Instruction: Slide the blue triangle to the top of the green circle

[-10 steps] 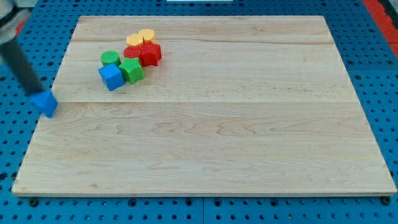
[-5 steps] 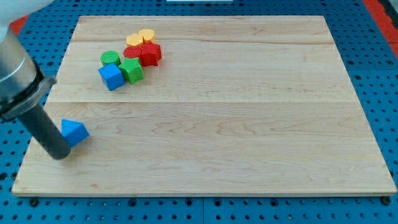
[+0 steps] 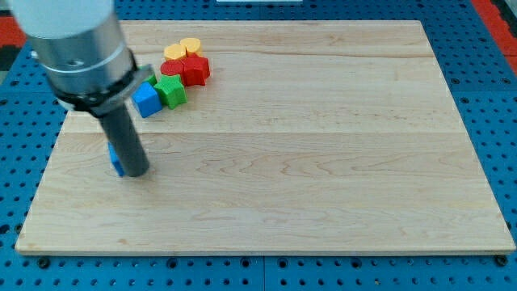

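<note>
My tip [image 3: 136, 171] rests on the wooden board [image 3: 323, 162] at the view's left. The blue triangle [image 3: 115, 162] is almost hidden behind the rod; only a blue sliver shows at the rod's left side, touching it. The green circle [image 3: 152, 79] is mostly covered by the arm's grey body; only a green edge shows above the blue cube [image 3: 146, 99]. The triangle lies well below the green circle in the view.
A cluster sits at the board's top left: the blue cube, a green block [image 3: 171, 90], two red blocks [image 3: 195, 69], and two yellow blocks [image 3: 182, 49]. The arm's grey body [image 3: 77, 48] covers the board's top left corner.
The rod has moved right and up the view, from the board's left edge to near its left middle. The blue triangle has moved right and slightly up with it and is now mostly hidden.
</note>
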Tool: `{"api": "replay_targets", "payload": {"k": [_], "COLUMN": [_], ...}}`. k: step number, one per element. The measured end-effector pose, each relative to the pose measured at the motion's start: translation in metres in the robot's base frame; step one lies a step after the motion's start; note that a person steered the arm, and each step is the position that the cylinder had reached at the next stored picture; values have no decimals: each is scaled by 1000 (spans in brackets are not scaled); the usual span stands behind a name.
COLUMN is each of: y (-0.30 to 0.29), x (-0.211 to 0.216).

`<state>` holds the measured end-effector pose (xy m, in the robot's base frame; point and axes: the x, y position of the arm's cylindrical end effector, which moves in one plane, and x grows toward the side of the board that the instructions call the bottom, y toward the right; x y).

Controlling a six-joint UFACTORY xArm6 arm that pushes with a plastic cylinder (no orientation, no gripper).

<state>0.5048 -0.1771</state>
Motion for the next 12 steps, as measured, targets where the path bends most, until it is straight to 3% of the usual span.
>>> {"api": "replay_targets", "payload": {"k": [2, 3, 9, 11, 12], "y": [-33, -50, -105, -30, -25], "x": [-9, -60, -188, -186, -191]}}
